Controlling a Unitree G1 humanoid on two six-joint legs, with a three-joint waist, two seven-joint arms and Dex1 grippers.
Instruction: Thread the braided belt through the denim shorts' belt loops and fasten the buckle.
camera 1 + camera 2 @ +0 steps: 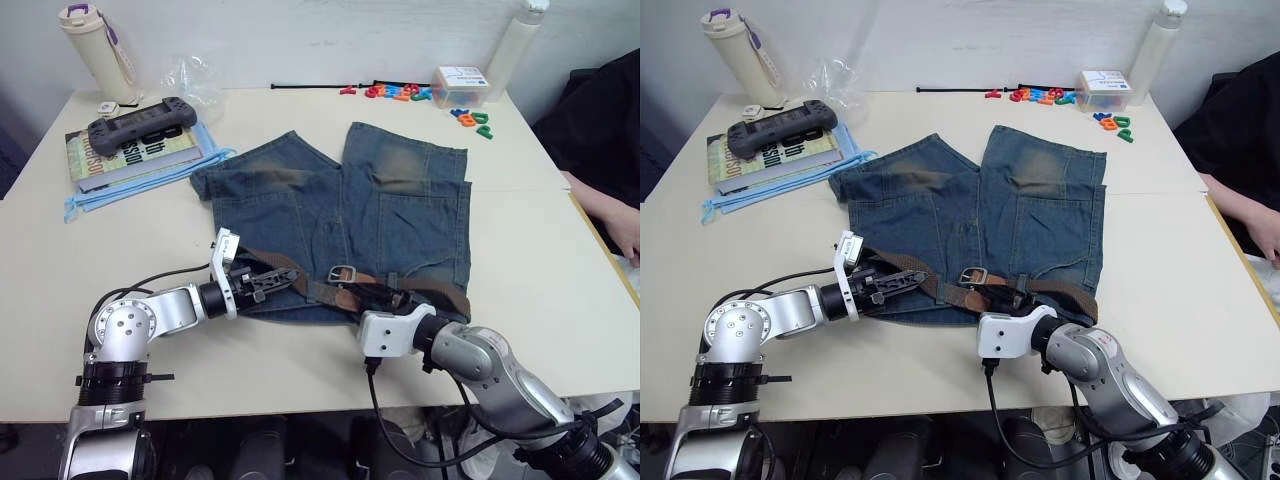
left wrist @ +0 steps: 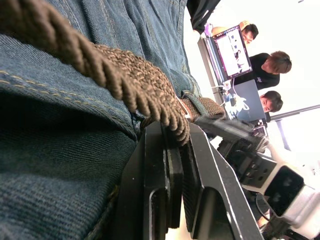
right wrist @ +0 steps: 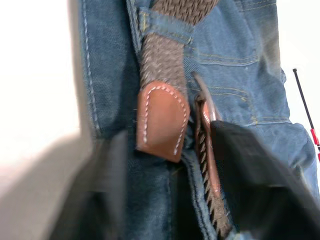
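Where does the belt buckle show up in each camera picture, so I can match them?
Left eye view: the buckle lies on the waistband of the denim shorts, between the two grippers.
Right eye view: same spot, near picture centre.
Left wrist view: I cannot make it out.
Right wrist view: a metal edge beside the leather tip.
Shared landmark: the braided belt.

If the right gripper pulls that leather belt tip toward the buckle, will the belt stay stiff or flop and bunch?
The braided belt probably flops: it already curves and sags across the shorts. The leather tip looks flat and firmer, so it likely keeps its shape entering the buckle. The weave looks grippy, so it may drag at the belt loop.
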